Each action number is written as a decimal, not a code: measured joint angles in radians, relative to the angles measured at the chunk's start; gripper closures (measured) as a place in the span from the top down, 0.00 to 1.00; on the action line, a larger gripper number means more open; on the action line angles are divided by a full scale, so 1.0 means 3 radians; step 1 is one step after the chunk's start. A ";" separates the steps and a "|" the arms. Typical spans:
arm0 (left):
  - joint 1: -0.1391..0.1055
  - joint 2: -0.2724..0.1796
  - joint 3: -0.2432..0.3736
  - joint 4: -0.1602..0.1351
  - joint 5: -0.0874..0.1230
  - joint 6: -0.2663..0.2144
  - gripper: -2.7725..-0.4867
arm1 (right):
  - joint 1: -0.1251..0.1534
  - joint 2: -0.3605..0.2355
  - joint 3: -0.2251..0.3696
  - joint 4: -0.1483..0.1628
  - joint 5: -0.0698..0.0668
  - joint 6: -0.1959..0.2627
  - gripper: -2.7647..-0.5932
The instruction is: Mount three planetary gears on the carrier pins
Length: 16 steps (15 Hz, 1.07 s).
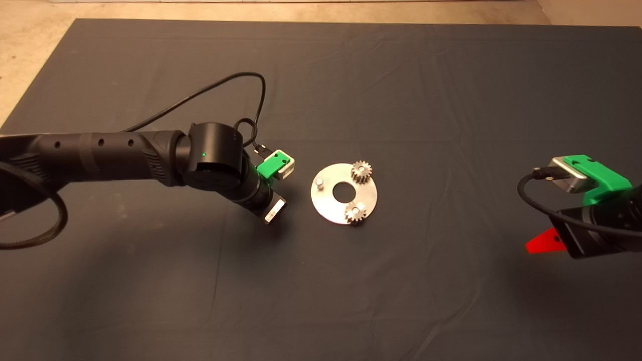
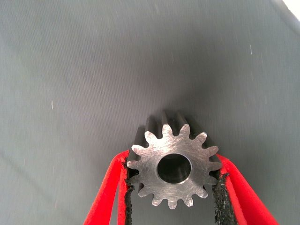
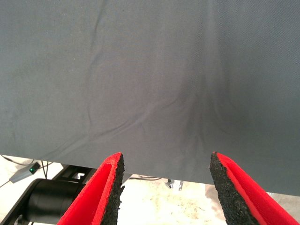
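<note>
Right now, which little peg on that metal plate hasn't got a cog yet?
Find the round silver plate in the middle of the dark mat. Three pegs ring its centre hole; the bare peg stands on the side nearest the left gripper. The other two pegs each wear a cog.

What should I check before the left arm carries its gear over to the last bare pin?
1. Grip: ok. The left claw is shut on the third gear, a pad on each side of its teeth.
2. Gear bore: ok. Its centre hole looks unblocked.
3. Target: ok. The bare pin stands free on the disc, on the side nearest the left arm.
4. Seated gears: ok. The far gear and the near gear each sit on a pin, away from the bare one.
5. Right claw: ok. Open, parked at the mat's right edge, away from the disc.
6. Gear's height above the mat: cannot tell.
</note>
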State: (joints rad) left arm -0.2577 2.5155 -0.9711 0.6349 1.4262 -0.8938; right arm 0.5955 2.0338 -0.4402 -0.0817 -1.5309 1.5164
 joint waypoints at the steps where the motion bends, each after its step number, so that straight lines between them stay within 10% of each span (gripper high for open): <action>1: 0.0000 0.0001 0.0075 0.0000 0.0090 0.0000 0.15 | 0.0000 0.0001 0.0000 0.0000 -0.0001 0.0000 0.34; 6: -0.0148 0.0199 0.0151 -0.0006 0.0289 -0.0011 0.15 | -0.0001 0.0001 0.0005 0.0000 -0.0001 0.0000 0.34; 16: -0.0287 0.0605 0.0094 -0.0021 0.0329 -0.0082 0.14 | -0.0001 0.0018 0.0007 0.0000 0.0000 0.0000 0.34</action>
State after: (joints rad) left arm -0.3438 2.6970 -0.9428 0.6287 1.5249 -0.9183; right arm 0.5951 2.0394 -0.4381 -0.0817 -1.5309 1.5164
